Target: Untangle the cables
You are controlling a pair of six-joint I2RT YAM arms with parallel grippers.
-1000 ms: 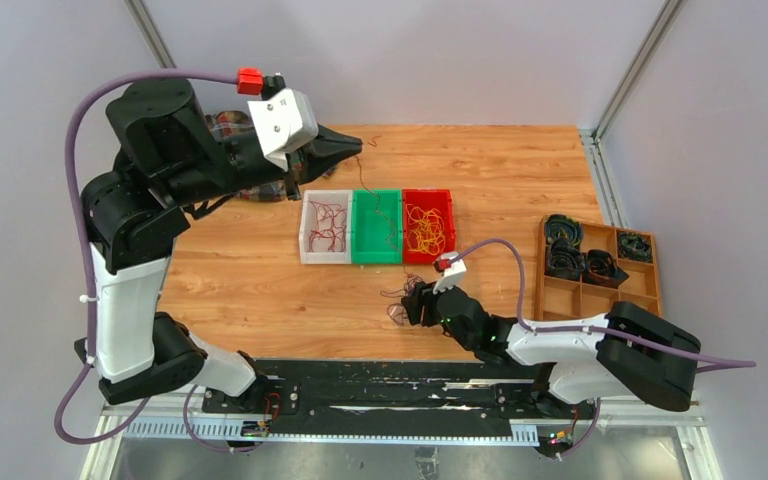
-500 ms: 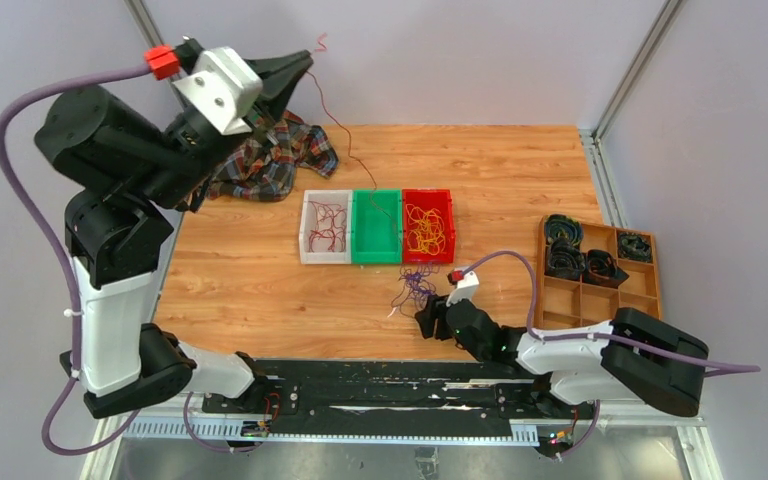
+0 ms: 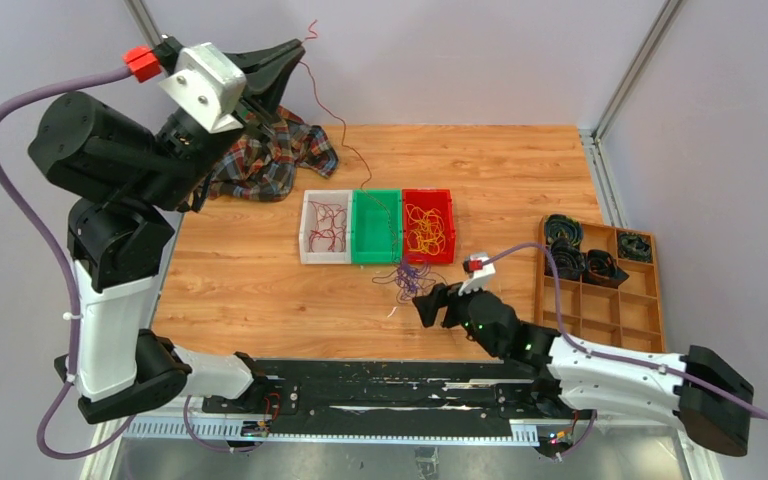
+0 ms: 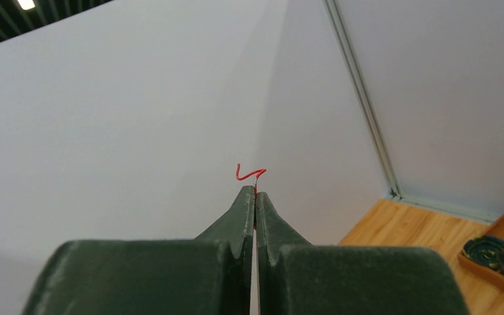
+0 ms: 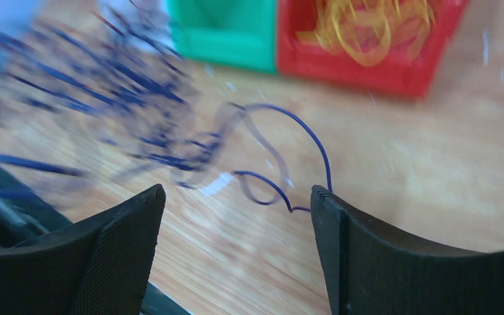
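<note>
- Wood-grain tabletop (image 3: 260,280) is filling the overhead view between pale walls. A white bin (image 3: 303,225), a green bin (image 3: 376,259) and a red bin (image 3: 452,225) are sitting side by side at its centre.
- Your left end effector (image 3: 298,48) is hanging high in the upper left of the frame, clamped on the dark red cable (image 3: 332,118). That cable is trailing down across the green bin to the purple tangle.
- Your right end effector (image 3: 438,305) is sitting low at bottom centre with its jaws spread wide, gripping nothing. It is just beside the purple tangle (image 3: 410,277), which is lying on the tabletop in front of the green and red bins.
- You are apparently drawing one red strand up and out of the pile. Whether its lower end is clear of the tangle, you cannot tell.
- Next, you are probably looking at freeing that end and then carrying the strand over the white bin, where similar red strands are lying, to release it there.
- Left wrist view is showing only the closed tips (image 4: 254,193) and a kinked red end (image 4: 250,173) against the wall.
- Right wrist view is showing a purple loop (image 5: 289,121) lying between the open fingers (image 5: 125,223), with the rest of the tangle blurred.
- Only the overhead view is showing the red cable's full run.
</note>
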